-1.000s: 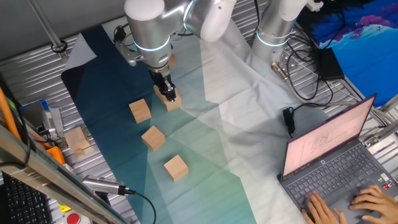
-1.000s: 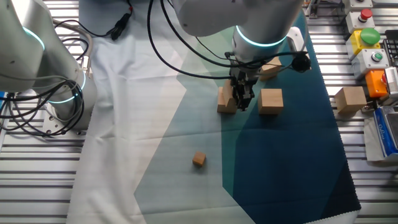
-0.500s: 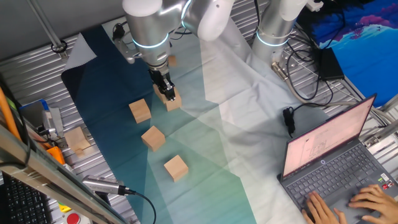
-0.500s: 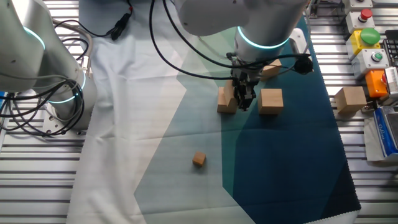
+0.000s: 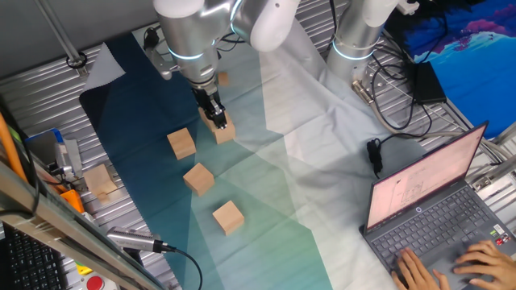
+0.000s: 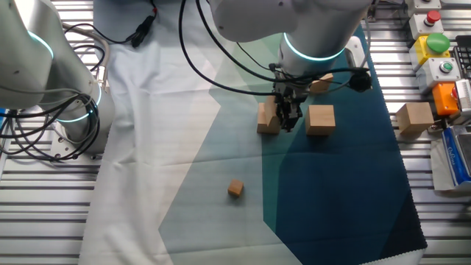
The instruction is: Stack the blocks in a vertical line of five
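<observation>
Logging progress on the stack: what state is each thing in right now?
gripper: low at a block, grip unclear
block at gripper: tilted, on top of another block
second block: alone, unstacked
third block: alone, unstacked
fourth block: alone, unstacked
fifth block: off the cloth, unstacked
laptop: open

I'm seeing the gripper (image 6: 288,118) covering part of one block (image 6: 268,118), so I can't tell whether its jaws are closing on it; the arm is hiding most of another block (image 6: 321,81); hands (image 5: 451,267) are getting cropped below.
</observation>
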`<action>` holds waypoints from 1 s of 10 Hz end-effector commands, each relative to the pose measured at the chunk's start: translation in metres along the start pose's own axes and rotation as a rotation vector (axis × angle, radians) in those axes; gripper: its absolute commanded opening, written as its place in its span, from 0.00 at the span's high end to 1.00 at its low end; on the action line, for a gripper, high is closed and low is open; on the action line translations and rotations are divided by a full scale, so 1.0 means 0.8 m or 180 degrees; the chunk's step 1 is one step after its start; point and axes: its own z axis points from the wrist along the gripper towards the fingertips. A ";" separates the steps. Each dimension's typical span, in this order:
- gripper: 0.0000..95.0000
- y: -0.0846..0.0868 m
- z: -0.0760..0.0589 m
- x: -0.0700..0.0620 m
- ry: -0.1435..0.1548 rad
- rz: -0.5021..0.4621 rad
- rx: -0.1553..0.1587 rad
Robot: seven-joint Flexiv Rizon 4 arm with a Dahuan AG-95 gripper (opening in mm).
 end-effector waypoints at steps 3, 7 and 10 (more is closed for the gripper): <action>1.00 -0.001 0.004 0.005 -0.0003 0.0062 -0.0012; 1.00 0.001 0.008 0.007 -0.0018 0.0090 -0.0037; 1.00 0.001 0.009 0.007 -0.0009 0.0134 -0.0050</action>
